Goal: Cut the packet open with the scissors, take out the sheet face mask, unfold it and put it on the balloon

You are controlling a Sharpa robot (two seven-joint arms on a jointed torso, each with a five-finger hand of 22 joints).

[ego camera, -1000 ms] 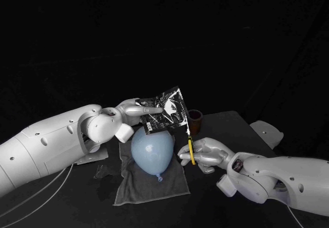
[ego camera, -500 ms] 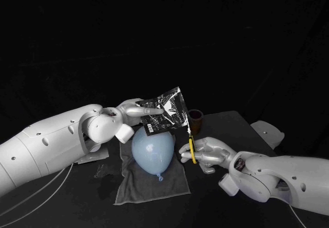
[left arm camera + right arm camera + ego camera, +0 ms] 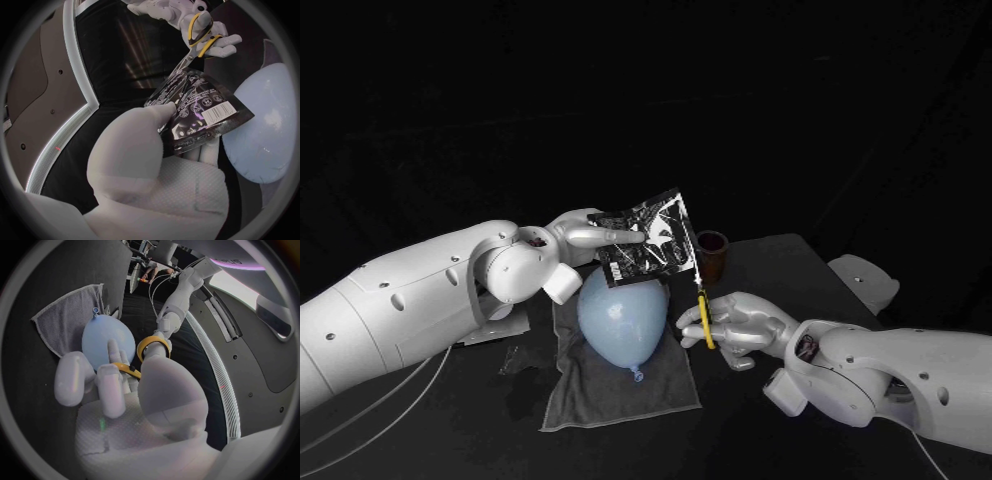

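Left hand pinches the packet; right hand grips the scissors at its right edge. A weak pinch could let the packet twist.

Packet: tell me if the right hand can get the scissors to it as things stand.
Probably yes. The left hand holds the packet up above the balloon, leaving one edge bare. The scissors in the right hand point up at that edge, with nothing between.
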